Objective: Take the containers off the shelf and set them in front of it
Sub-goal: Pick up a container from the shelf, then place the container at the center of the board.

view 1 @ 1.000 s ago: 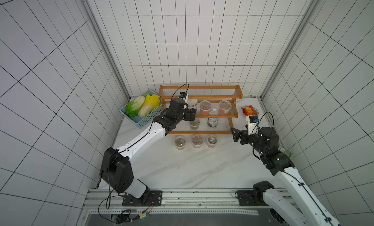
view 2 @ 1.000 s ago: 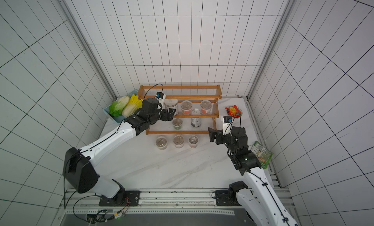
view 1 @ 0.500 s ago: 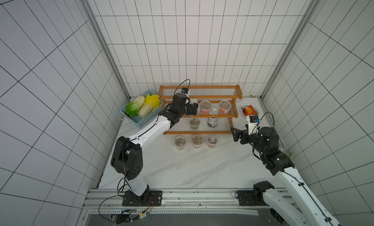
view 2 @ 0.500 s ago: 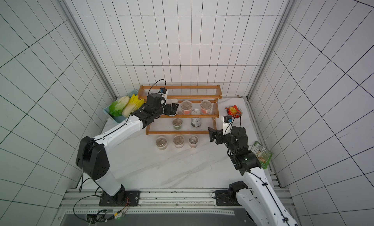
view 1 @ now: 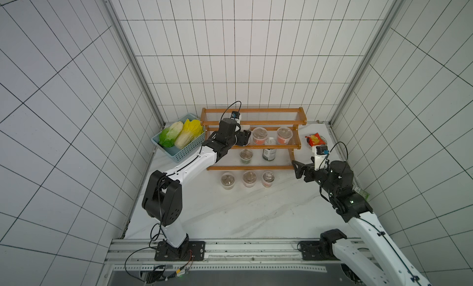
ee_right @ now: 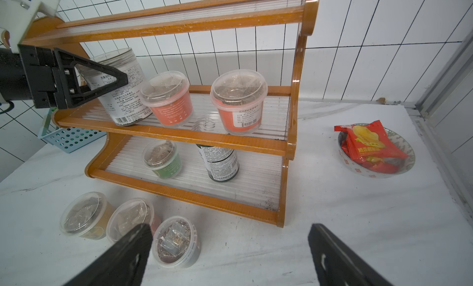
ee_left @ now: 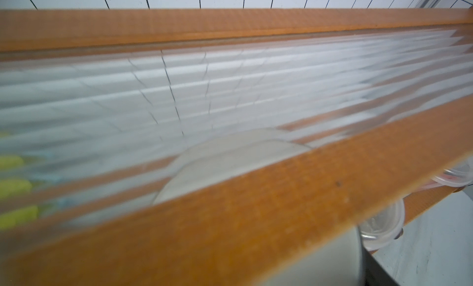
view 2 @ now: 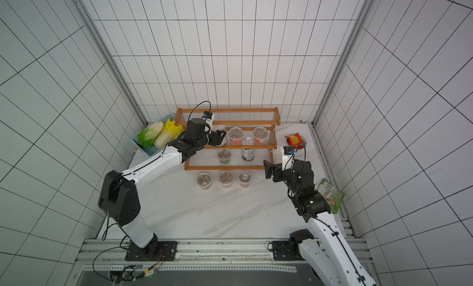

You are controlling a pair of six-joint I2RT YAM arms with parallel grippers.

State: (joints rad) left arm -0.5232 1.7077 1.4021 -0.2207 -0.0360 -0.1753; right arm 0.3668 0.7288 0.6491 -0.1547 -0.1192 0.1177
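Three cups [view 1: 249, 179] already stand before the shelf [view 1: 253, 110], five containers [view 1: 259, 136] wait on it; my left gripper [view 1: 245, 138] is at the white-labelled jar [ee_right: 128, 102], whether clamped I cannot tell, my right gripper [ee_right: 230, 229] open, empty.
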